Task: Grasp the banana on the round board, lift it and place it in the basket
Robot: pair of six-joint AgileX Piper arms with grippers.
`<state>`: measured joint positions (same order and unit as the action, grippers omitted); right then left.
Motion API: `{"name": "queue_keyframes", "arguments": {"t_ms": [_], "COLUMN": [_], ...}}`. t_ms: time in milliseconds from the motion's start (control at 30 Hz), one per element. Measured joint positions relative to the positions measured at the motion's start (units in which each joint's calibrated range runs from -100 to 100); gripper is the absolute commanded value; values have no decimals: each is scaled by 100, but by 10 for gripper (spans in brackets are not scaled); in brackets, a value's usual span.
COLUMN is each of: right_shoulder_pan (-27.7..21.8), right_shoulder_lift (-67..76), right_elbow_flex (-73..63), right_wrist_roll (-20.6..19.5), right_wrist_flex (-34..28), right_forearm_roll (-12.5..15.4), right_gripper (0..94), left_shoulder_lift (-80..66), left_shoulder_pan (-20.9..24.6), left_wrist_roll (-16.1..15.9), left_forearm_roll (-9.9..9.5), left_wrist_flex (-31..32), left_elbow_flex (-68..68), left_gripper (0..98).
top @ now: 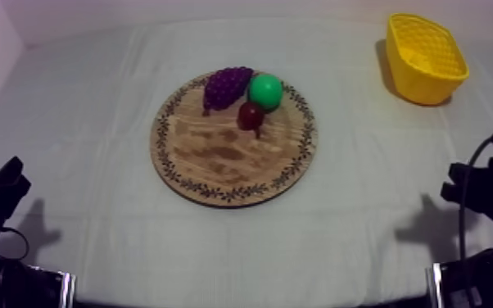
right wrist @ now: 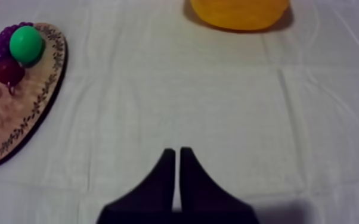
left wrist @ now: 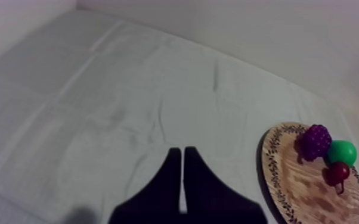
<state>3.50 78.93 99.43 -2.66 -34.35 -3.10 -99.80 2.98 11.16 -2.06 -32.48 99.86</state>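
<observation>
Nearest, the left claw (left wrist: 179, 150) is pressed together into a narrow wedge over bare cloth, with nothing held. The right claw (right wrist: 174, 150) is closed up likewise, also with nothing held. Both arms are at the bottom corners of the top view.

The wooden board (top: 217, 160) is set at frame centre on the counter (top: 86, 106). Grapes (top: 225, 86), a green fruit (top: 265, 91) and a small red fruit (top: 251, 115) are bunched together at its upper edge. The yellow basket (top: 427, 82) is placed at upper right, well apart from the board.

Where the banana lies cannot be told. Yellow on yellow, it may be inside the basket. No grasp is judged begun. The target should be confirmed before any reach is made. The right arm is better placed for the basket, and the bunched fruit should be left undisturbed.
</observation>
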Motion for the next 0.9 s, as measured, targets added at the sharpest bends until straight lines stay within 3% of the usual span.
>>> {"name": "queue_keyframes", "arguments": {"t_ms": [200, 600, 900], "right_shoulder_pan": [-83, -179, -188], "right_shoulder_lift": [978, 1669, 1681], "right_elbow_flex": [16, -28, 16], "right_wrist_roll": [360, 457, 1163], "right_wrist_flex": [-362, -682, -372], "right_forearm_roll": [349, 381, 403], "right_gripper": [3, 3, 3], "left_shoulder_lift": [0, 0, 0], "left_shoulder_pan": [0, 0, 0], "left_wrist_roll": [-3, -3, -3], "left_forearm_roll": [0, 0, 0], "left_wrist_flex": [0, 0, 0], "left_elbow_flex": [0, 0, 0], "left_gripper": [1, 1, 1]}}
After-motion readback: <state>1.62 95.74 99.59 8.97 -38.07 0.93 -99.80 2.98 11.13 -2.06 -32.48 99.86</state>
